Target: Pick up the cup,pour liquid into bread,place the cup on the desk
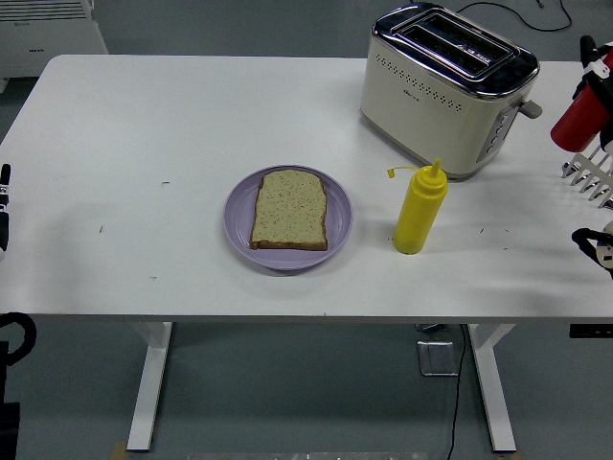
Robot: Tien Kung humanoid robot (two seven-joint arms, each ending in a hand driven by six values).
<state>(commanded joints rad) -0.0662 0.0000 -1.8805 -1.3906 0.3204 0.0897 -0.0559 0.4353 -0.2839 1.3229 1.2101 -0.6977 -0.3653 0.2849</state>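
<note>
Right of toaster (448,88), at frame edge: red bottle (580,113) beside right hand (594,182), grip not discernible. Front-left of toaster: bread slice (290,210) on purple plate (239,213). Before toaster: upright yellow squeeze bottle (420,208).

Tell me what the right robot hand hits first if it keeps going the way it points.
Little of the right robot hand shows, at the picture's right edge, seemingly aimed left over the table. Probably the toaster, at its lever end, first, else the yellow bottle; depth is unclear.

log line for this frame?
right hand: holding red bottle at right edge | yellow squeeze bottle: upright | bread slice: on purple plate
</note>
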